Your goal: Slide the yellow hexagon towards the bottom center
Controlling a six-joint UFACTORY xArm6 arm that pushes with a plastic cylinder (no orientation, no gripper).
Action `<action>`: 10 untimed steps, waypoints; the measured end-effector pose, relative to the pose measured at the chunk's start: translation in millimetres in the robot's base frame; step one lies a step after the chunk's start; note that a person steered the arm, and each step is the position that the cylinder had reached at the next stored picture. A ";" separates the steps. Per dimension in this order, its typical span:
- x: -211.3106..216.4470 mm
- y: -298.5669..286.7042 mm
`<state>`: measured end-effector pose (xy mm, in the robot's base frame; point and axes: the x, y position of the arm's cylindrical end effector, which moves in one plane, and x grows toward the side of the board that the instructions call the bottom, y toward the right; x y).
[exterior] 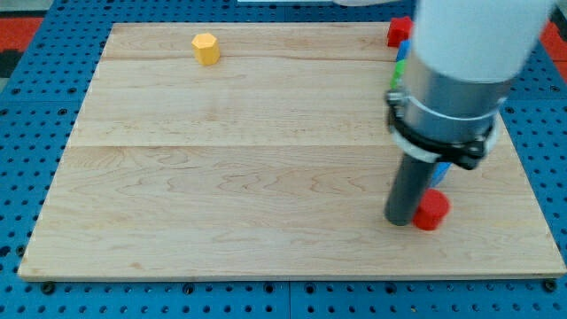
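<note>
The yellow hexagon (pixel 205 48) stands near the top edge of the wooden board (pixel 221 177), left of centre. My tip (pixel 400 221) rests on the board far to the lower right of it, touching the left side of a red block (pixel 432 210). The large white and grey arm body above the rod covers the board's upper right part.
A red block (pixel 400 31) sits at the top right edge. Below it, a blue block (pixel 403 50) and a green block (pixel 400 71) peek out from behind the arm. Another blue block (pixel 440 173) shows just right of the rod. Blue pegboard surrounds the board.
</note>
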<state>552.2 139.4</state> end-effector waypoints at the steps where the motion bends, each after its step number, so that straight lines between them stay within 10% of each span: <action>1: 4.2 -11.8; 4: -134.9 -293.4; 6: -321.9 -331.2; 7: -350.1 -280.5; 9: -171.2 -193.7; 10: -153.2 -184.7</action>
<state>398.9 -45.3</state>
